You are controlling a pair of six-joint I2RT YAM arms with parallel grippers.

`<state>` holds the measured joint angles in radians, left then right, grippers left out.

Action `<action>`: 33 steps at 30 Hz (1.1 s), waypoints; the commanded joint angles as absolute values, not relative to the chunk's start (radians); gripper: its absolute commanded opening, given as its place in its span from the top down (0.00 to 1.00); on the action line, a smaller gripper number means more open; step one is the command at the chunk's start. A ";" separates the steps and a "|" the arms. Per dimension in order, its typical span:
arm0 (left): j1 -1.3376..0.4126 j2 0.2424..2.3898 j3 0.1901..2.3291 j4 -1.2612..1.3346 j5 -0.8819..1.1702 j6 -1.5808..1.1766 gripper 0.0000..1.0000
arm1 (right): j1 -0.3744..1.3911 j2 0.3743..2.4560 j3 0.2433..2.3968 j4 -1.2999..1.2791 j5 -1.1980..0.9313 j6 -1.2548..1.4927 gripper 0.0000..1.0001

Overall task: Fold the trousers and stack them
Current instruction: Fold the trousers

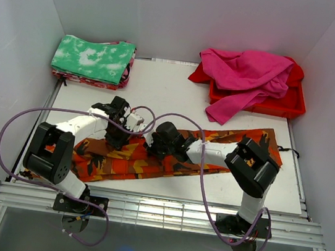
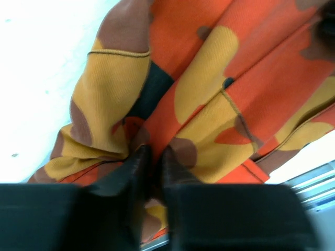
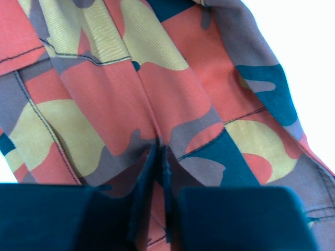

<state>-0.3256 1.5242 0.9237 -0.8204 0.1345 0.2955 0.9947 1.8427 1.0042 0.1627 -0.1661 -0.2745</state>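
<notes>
Lying across the lower middle of the overhead frame, the trousers [image 1: 131, 161] stretch in a long band on the white surface [image 1: 159, 93], from the lower left up toward the right edge. They are rumpled, with folds and seams running along their length.

The left pincer [image 1: 117, 138] points down onto the left part of the trousers. In its own wrist view its two dark fingers [image 2: 135, 167] stand narrow, almost together, with a puckered ridge of orange and yellow cloth caught between the tips.

The right pincer [image 1: 159, 146] sits just to the right of it, near the middle of the band. Its fingers [image 3: 146, 172] are pressed nearly closed on a thin fold of the trousers, and the cloth creases toward the tips.

In the upper left of the overhead frame lies a folded green-and-white cloth [image 1: 92, 59] on top of a stack. In the upper right, a red tray [image 1: 288, 108] holds a pink garment [image 1: 249, 74] that spills over its near rim onto the surface.
</notes>
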 commanded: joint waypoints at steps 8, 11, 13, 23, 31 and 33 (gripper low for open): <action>-0.314 1.548 0.939 -0.775 0.147 0.268 1.00 | 0.948 1.611 0.973 -0.113 -0.181 -0.337 0.40; -0.313 1.546 0.945 -0.776 0.160 0.268 1.00 | 0.945 1.539 0.944 -0.185 -0.222 -0.360 0.43; -0.311 1.543 0.953 -0.778 0.156 0.268 1.00 | 0.945 1.507 0.924 -0.224 -0.253 -0.385 0.51; -0.279 1.555 1.049 -0.818 0.161 0.291 1.00 | 0.945 1.618 0.827 -0.230 -0.114 -0.468 0.82; -0.252 1.598 1.152 -0.831 0.153 0.336 1.00 | 0.943 1.785 0.828 -0.218 0.014 -0.465 0.91; -0.242 1.620 1.192 -0.830 0.147 0.348 1.00 | 0.943 1.796 0.821 -0.227 0.029 -0.469 0.92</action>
